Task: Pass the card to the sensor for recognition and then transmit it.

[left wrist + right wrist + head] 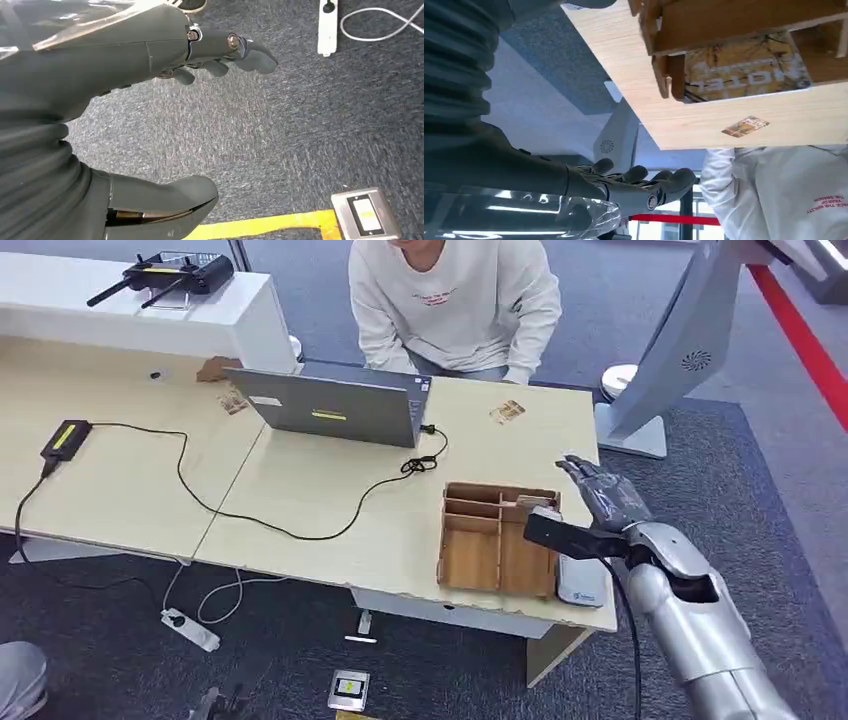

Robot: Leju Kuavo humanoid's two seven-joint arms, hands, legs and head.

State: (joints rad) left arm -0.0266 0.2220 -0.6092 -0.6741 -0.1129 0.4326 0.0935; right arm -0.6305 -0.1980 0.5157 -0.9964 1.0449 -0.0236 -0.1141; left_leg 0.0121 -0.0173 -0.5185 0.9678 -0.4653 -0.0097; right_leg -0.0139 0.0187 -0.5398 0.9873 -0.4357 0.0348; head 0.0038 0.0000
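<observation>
Right hand [600, 490] raised over the right end of the desk [330, 495], fingers apart and slightly curled, holding nothing; seen likewise in the right wrist view [644, 182], fingers spread in open air. Left hand [220, 50] hanging low above grey carpet [300, 125], fingers loosely apart, empty; yellow floor tape [260, 225] and a floor socket plate [365, 215] beneath it, white power strip [327, 25] farther off.

Just at 9 o'clock of the right hand: wooden compartment box [497, 538], divided into slots. Card [746, 67] with a printed brown-and-gold face lying in a compartment of the box nearest the hand; lettering reversed, not legible. White flat device [580, 580] on the desk edge at 6 o'clock of the hand, partly covered by the forearm; whether it is the sensor cannot be told.

Second small card [508, 411] flat on the desk at 11 o'clock of the hand, well apart from the box. Further card [233, 401] at the laptop's far left corner. Grey laptop [335, 405] open at desk centre, black cable [300, 510] running to a black adapter [65, 440] at the left. Person in a white sweatshirt [455, 300] seated behind the laptop. Grey display stand [670, 350] at 1 o'clock.
</observation>
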